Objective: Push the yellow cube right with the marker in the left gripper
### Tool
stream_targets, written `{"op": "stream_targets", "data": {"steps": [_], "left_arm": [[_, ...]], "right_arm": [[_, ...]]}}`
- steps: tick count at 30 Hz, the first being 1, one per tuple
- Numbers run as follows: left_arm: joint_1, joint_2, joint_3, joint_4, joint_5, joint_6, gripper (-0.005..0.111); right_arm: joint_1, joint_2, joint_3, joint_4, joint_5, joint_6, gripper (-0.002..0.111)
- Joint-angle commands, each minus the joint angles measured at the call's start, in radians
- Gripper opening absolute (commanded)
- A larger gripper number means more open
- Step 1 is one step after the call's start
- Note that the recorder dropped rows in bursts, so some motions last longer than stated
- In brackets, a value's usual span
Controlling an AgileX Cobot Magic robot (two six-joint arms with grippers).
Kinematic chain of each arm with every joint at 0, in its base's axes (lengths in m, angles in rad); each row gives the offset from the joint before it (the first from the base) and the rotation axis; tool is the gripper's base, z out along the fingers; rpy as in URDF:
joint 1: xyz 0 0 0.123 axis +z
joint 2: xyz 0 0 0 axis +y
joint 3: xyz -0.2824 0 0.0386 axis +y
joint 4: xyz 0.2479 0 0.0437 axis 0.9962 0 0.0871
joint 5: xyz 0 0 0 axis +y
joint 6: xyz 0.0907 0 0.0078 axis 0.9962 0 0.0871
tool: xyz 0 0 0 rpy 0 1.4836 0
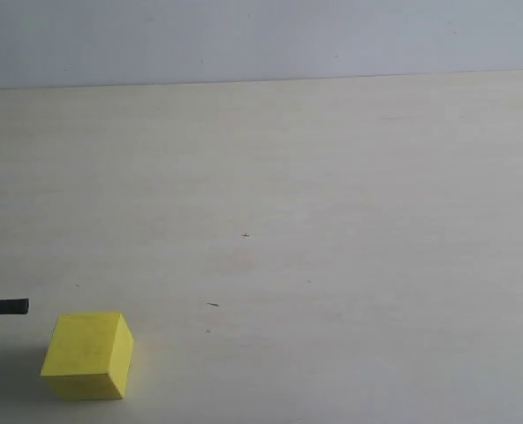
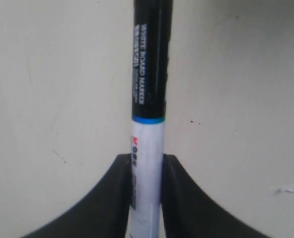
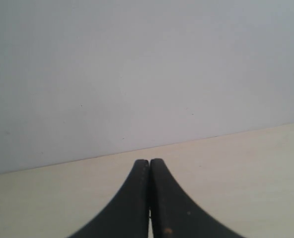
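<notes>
Pale cream table (image 1: 332,177) (a few tiny dark specks) against a plain light grey wall (image 1: 261,35).

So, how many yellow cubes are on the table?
1. The yellow cube sits low on the left of the exterior view, apart from the marker up-left of it. No others seem hidden.

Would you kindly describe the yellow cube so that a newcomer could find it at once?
Start from the pale table and look to the lower left of the exterior view. The yellow cube sits there, the only bright block; the marker beside it is thin and black.
</notes>
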Motion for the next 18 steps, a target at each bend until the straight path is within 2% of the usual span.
{"op": "stream_targets", "data": {"steps": [1,6,10,18], "left_arm": [[-0.002,0.001,0.003,0.000,-0.026,-0.007,0.000],[-0.002,0.001,0.003,-0.005,-0.033,-0.007,0.000],[-0.002,0.001,0.003,-0.045,0.035,-0.007,0.000],[-0.002,0.001,0.003,-0.076,0.006,-0.004,0.000]], "right_arm": [[-0.005,-0.008,0.005,0.000,-0.012,0.003,0.000],[-0.005,-0.008,0.005,0.000,-0.012,0.003,0.000],[-0.005,-0.008,0.005,0.000,-0.012,0.003,0.000],[-0.005,-0.008,0.005,0.000,-0.012,0.003,0.000]]}}
